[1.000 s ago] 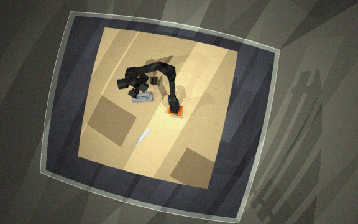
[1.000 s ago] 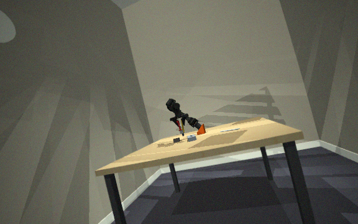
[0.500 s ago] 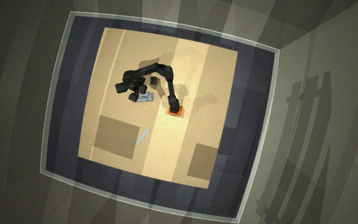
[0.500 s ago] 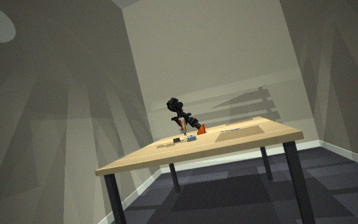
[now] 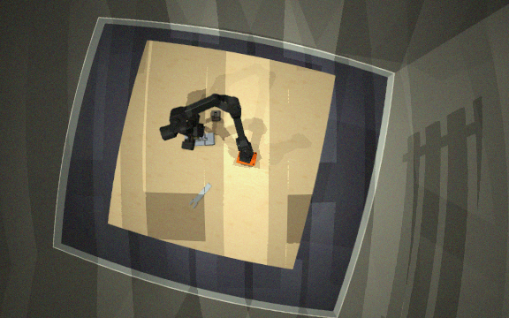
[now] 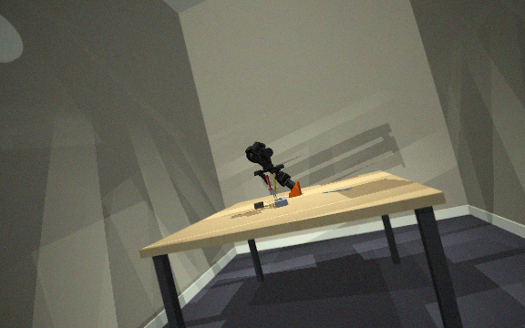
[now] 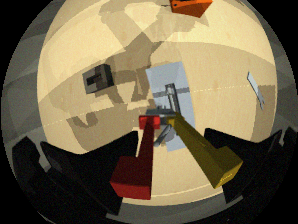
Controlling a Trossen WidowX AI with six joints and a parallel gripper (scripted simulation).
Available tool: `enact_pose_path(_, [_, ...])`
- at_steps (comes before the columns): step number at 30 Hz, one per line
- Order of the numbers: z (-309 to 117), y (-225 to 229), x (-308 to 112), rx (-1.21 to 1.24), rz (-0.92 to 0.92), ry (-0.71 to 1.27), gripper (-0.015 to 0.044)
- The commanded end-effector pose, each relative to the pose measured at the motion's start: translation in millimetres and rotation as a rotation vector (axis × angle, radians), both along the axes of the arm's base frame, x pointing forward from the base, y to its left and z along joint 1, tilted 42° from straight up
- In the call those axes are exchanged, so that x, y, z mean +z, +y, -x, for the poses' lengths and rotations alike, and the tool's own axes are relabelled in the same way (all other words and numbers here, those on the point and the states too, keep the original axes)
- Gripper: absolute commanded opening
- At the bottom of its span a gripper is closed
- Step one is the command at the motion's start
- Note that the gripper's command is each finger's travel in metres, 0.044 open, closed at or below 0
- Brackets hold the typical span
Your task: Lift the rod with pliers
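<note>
The gripper (image 5: 193, 137) (image 6: 269, 170) (image 7: 173, 135) holds the locking pliers (image 6: 269, 182) (image 7: 148, 145) by both handles, jaws down above the channel block (image 5: 210, 140) (image 6: 282, 202) (image 7: 185, 107), whose slot runs roughly across the handles' spread; the rod I cannot surely distinguish.

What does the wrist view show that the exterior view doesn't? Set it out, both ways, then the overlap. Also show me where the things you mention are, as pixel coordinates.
Wrist only: the slot (image 7: 175, 104) in the gray block's top and the opening (image 7: 94, 80) in the dark holder.

Exterior only: the wall clock (image 6: 7, 41) and table legs (image 6: 436, 264).

Both: gray block (image 5: 210, 140) (image 6: 281, 203) (image 7: 162, 76), dark holder (image 5: 211, 118) (image 6: 259, 205) (image 7: 106, 75), red handle (image 6: 268, 183) (image 7: 131, 177), yellow handle (image 6: 275, 182) (image 7: 200, 147), orange wedge (image 5: 240, 161) (image 6: 295, 190) (image 7: 192, 8), wrench (image 5: 206, 189) (image 6: 337, 189) (image 7: 255, 87).
</note>
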State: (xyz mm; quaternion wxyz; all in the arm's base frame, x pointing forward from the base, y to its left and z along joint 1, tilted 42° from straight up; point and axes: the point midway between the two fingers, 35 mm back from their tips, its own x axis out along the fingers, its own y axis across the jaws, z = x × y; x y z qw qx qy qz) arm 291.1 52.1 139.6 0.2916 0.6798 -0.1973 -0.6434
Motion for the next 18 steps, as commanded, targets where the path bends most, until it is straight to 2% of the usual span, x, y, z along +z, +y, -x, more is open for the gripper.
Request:
enact_pose_path(1, [-1, 8, -6, 0.055, 0.005, 0.043, 0.0315])
enact_pose_path(18, [-2, 21, -19, 0.177, 0.026, 0.148, 0.0315])
